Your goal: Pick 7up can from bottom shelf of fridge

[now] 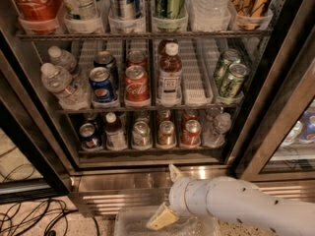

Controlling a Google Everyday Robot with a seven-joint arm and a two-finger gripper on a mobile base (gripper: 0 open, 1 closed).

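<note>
The fridge stands open in front of me, with wire racks of drinks. On the bottom shelf a pale silvery can with green print, the 7up can, stands in the third lane from the left, between a small bottle and a reddish can. My gripper is below the shelf, in front of the steel base panel, on the end of the white arm. Its two tan fingers are spread apart and hold nothing. It is well below the can and slightly to its right.
A blue Pepsi can stands at the shelf's left, a red can and a water bottle at its right. The door frame slants at the right. Cables lie on the floor at the left. A clear plastic bin sits under the gripper.
</note>
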